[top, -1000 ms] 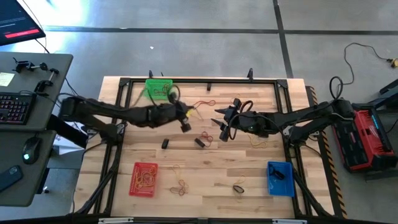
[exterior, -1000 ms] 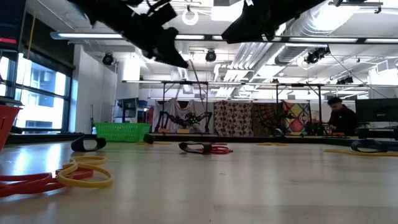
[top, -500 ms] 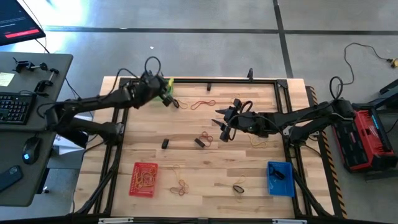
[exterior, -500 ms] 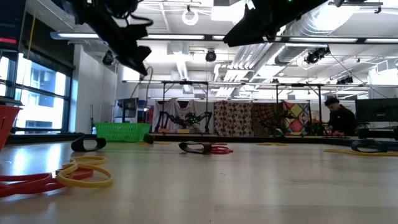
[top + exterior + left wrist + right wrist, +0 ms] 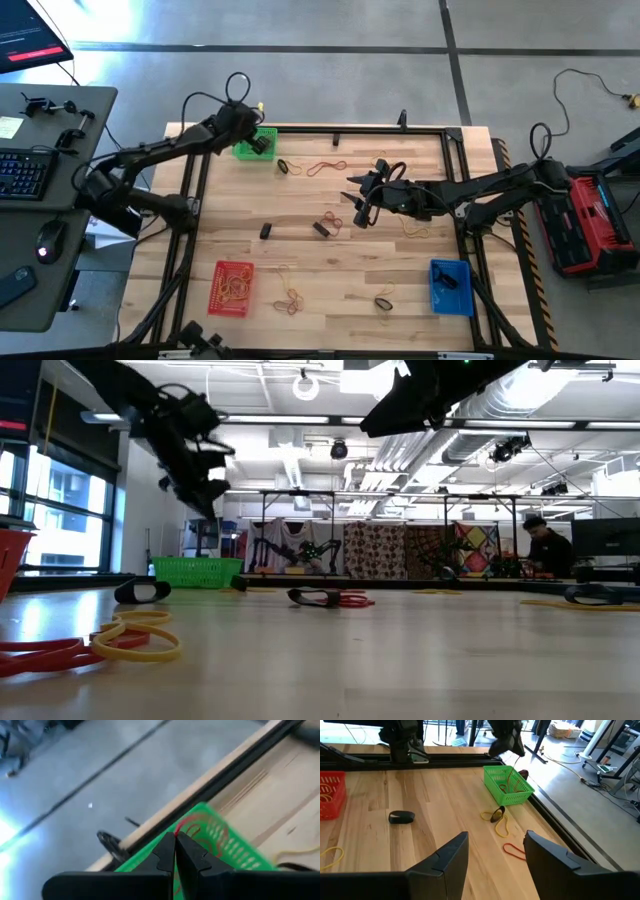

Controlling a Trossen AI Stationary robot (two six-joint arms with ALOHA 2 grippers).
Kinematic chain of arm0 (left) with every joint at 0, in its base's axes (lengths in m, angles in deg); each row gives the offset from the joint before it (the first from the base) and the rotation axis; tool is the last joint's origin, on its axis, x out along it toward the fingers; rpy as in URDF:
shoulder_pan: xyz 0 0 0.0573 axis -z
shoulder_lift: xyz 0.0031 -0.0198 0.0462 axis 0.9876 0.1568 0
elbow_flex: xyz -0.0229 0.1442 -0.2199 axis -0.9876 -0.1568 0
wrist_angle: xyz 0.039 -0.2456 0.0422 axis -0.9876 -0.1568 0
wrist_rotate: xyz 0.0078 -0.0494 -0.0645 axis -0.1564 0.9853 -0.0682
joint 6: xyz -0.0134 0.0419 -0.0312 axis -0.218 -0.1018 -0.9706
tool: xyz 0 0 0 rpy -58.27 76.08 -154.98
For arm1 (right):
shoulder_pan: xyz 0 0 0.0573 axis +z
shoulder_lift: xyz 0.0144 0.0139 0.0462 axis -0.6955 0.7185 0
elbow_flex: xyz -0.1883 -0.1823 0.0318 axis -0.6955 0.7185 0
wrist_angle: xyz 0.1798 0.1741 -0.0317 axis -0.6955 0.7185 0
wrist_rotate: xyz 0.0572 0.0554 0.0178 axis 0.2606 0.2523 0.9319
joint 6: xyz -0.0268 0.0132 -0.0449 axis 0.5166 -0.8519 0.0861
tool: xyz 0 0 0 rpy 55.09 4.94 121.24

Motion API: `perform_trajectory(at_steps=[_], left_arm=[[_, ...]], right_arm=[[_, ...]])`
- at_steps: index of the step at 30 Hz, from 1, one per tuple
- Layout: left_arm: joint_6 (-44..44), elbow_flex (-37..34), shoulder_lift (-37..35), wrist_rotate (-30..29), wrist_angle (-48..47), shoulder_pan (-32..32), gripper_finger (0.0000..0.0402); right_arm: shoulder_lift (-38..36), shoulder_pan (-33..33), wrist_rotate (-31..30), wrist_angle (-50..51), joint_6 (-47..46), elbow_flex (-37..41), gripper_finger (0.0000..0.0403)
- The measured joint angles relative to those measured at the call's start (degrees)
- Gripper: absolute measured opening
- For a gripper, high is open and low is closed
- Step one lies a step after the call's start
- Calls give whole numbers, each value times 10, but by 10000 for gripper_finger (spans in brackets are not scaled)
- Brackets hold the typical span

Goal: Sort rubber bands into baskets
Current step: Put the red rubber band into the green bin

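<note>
Since the earlier frame: left arm swung from table centre out to about 10 o'clock; right arm unchanged.

Wooden table inside black frame, three baskets at its edges. Green basket at 11 o'clock, already holding reddish loops. Red basket at 7 o'clock with yellowish bands inside. Blue basket at 4 o'clock with something dark in it. Wide spacing probably deliberate, so colours stay apart.

Left gripper above green basket, fingers pressed together. From left wrist view, closed tips directly over the green mesh; whether a thin band is pinched between them cannot be told. Position suggests a drop-off into this basket.

Right gripper hovering near table centre, slightly toward 2 o'clock, jaws wide, nothing between them. Apparently waiting clear of the left arm's path.

Rubber bands loose across the wood: red-orange ones near 12 o'clock beside green basket, a yellowish one at 3 o'clock, tan ones at 6 o'clock, black pieces near centre and one at 5 o'clock. Sorting judged well short of done.
</note>
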Motion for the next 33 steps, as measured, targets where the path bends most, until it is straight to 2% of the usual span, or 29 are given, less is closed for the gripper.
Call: perform_trajectory(at_steps=[3,10,13,21,26,33], left_arm=[[3,0,33,25,-3,-26,0],[3,0,98,30,0,-57,0],[2,0,113,50,-3,-63,0],[23,0,118,125,-34,-65,0],[36,6,118,129,-88,-65,0],[-5,84,118,129,-169,-65,0]], right_arm=[[0,0,0,0,0,0,181],[0,0,0,5,0,0,181],[0,0,0,5,0,0,181],[0,0,0,5,0,0,181],[0,-1,0,4,-2,0,181],[0,-2,0,4,-2,0,181]])
